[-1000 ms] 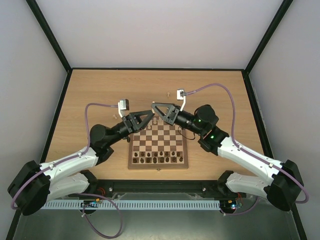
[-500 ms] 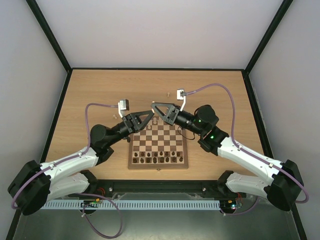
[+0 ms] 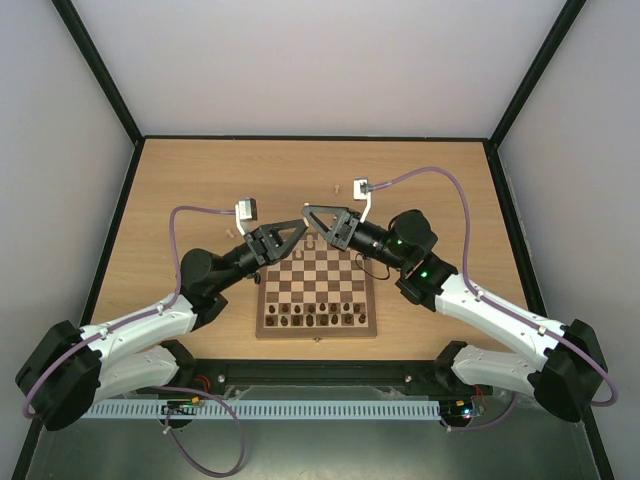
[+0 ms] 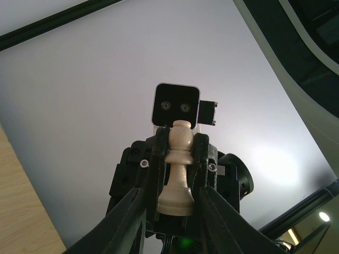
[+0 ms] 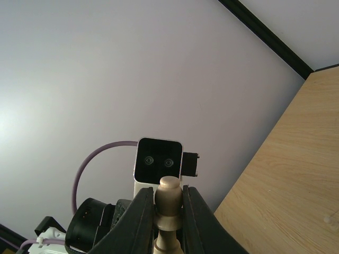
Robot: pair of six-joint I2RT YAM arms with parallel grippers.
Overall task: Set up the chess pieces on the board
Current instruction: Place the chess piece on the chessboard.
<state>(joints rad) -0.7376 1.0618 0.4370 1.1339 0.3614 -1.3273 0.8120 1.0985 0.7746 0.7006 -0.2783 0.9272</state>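
A cream bishop (image 5: 169,197) is pinched at its head by my right gripper (image 5: 169,191), which is shut on it. From the left wrist the same bishop (image 4: 179,159) points its base at the camera. My left gripper (image 4: 172,188) stands open, its fingers (image 4: 138,201) flanking the base with a gap on each side. In the top view the left gripper (image 3: 302,229) and right gripper (image 3: 310,214) meet tip to tip above the far edge of the board (image 3: 318,334).
Dark brown chessmen (image 3: 310,316) fill the board's two nearest rows. A small pale piece (image 3: 337,187) lies on the tabletop (image 3: 200,190) beyond the grippers. Both arms reach in over the board's far corners.
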